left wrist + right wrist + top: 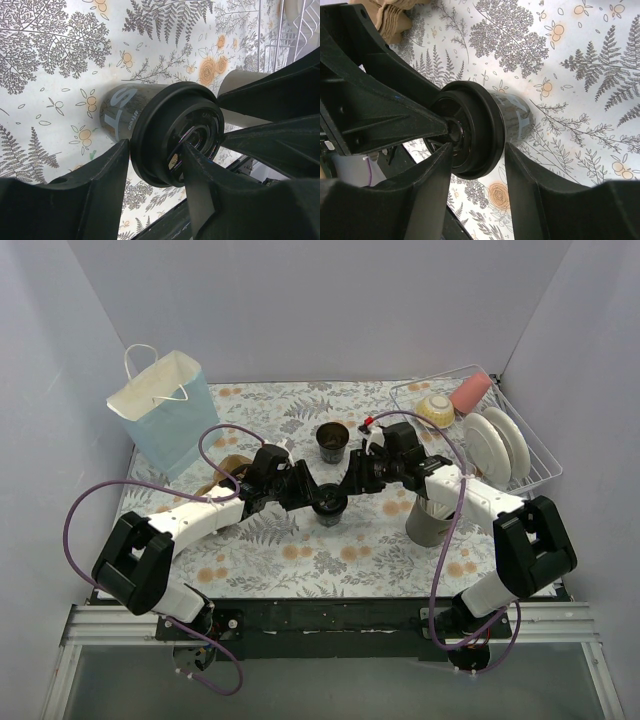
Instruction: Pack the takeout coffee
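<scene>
My left pincer (156,146) and right pincer (479,147), both half-spread, straddle the lidded coffee cup (120,112) centred on the table (290,555); I cannot tell if either bites. Opposed pulls could pop the lid (160,110) or tip it.

- Tablecloth (300,555): white, with grey fern leaves and orange flowers.
- Lidded coffee cup (330,502), centre: black with white lettering.
- Paper bag (165,415), far left: pale blue with white handles.
- Rack (535,475), far right: white wire.
- Tumbler (470,392) in the rack: pink.
- Holder (428,523), right: grey.
- Cables (75,510): purple.
</scene>
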Controlling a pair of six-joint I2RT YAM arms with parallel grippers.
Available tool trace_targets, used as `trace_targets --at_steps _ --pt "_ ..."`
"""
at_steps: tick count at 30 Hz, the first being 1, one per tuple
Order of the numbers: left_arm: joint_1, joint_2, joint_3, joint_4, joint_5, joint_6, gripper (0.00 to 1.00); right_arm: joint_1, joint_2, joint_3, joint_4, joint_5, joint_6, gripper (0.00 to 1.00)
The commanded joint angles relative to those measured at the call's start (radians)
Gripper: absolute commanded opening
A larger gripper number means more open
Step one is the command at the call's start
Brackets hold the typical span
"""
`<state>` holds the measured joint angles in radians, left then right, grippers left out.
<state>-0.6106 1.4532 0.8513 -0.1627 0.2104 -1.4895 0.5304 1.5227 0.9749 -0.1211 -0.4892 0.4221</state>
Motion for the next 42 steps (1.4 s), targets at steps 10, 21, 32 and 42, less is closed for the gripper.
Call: trace_targets --at_steps 10,21,32,42 --pt "-0.002 0.059 -0.028 -0.11 -0.057 0.048 0.43 -0.015 -0.053 0.058 -0.046 0.083 -0.026 0.49" --pt "-0.002 0.058 -0.017 -0.118 -0.06 0.057 0.43 -0.02 -0.035 0.038 -0.038 0.081 -0.019 0.43" --pt "-0.002 0.065 -0.029 -0.115 -0.057 0.046 0.43 -0.018 -0.039 -0.122 0.003 0.112 0.014 0.39" --pt "-0.002 0.072 -0.054 -0.107 -0.06 0.037 0.41 -0.018 -0.065 -0.199 0.052 0.121 0.012 0.37"
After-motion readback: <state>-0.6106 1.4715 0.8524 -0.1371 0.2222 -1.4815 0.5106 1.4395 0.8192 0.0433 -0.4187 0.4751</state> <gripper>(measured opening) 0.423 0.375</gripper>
